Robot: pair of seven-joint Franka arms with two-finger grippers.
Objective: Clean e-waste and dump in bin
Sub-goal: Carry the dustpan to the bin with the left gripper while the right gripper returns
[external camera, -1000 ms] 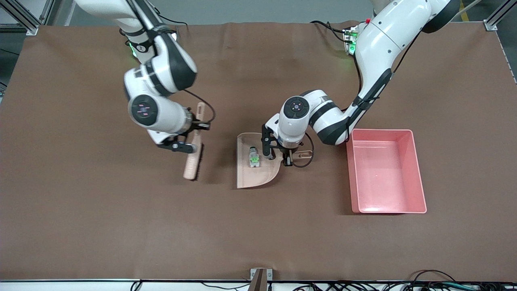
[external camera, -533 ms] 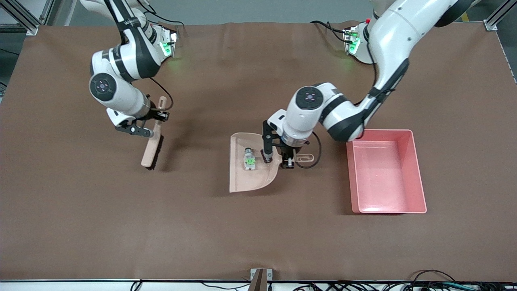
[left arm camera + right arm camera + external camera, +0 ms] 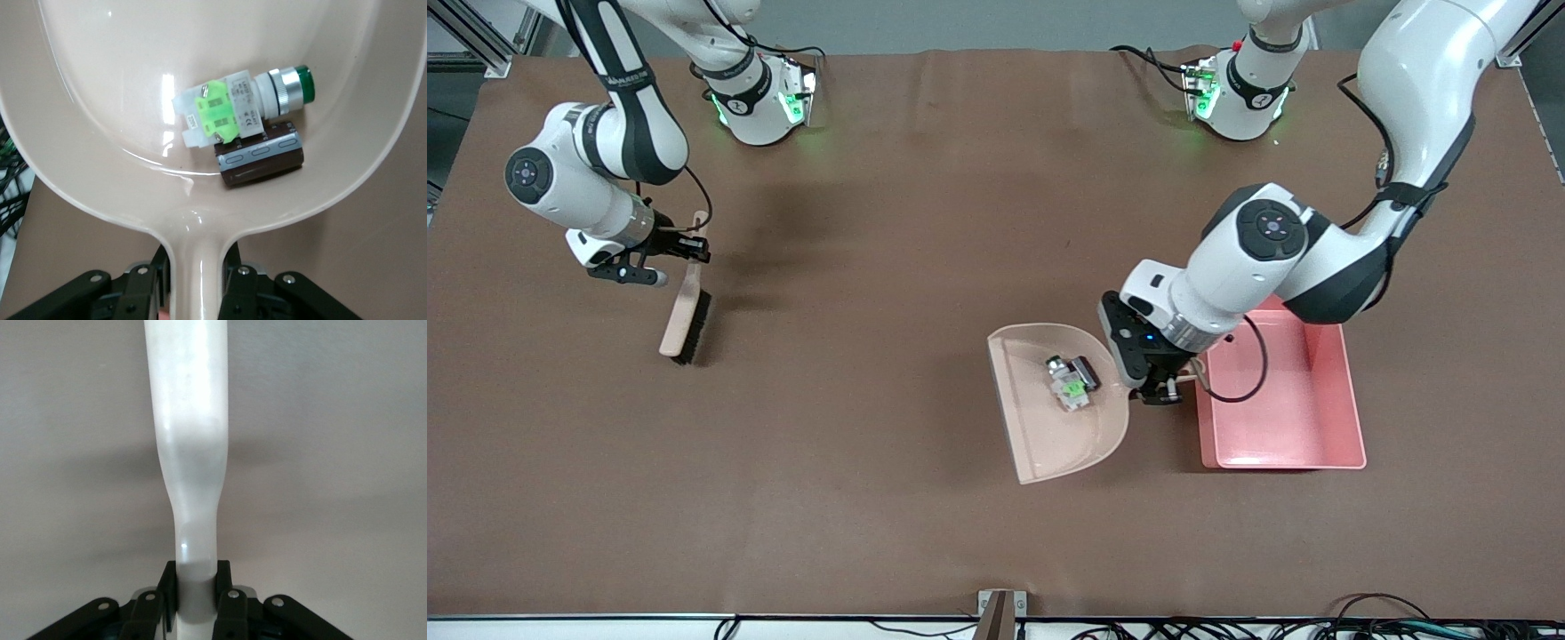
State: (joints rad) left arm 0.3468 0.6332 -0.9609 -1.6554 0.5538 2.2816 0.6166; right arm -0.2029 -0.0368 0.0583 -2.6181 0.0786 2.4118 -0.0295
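Observation:
My left gripper (image 3: 1161, 388) is shut on the handle of the beige dustpan (image 3: 1049, 440) and holds it over the table, next to the pink bin (image 3: 1352, 418). The e-waste lies in the pan: a whitish-grey part with green marks (image 3: 1069, 386) and a small black ribbed block (image 3: 1086, 367), touching each other. The left wrist view shows the gripper (image 3: 197, 288), the pan (image 3: 100, 100), the whitish part (image 3: 233, 110) and the black block (image 3: 261, 157). My right gripper (image 3: 660, 263) is shut on a brush (image 3: 683, 313) at the right arm's end of the table, also seen in the right wrist view (image 3: 195, 587) on the brush handle (image 3: 190, 440).
A brown cloth (image 3: 871, 498) covers the table. A small bracket (image 3: 1000, 610) and cables sit at the edge nearest the front camera. The bin's inside shows no parts.
My left arm has carried the dustpan with both parts toward the pink bin and turned it. My right arm has carried the brush away toward the right arm's end of the table.

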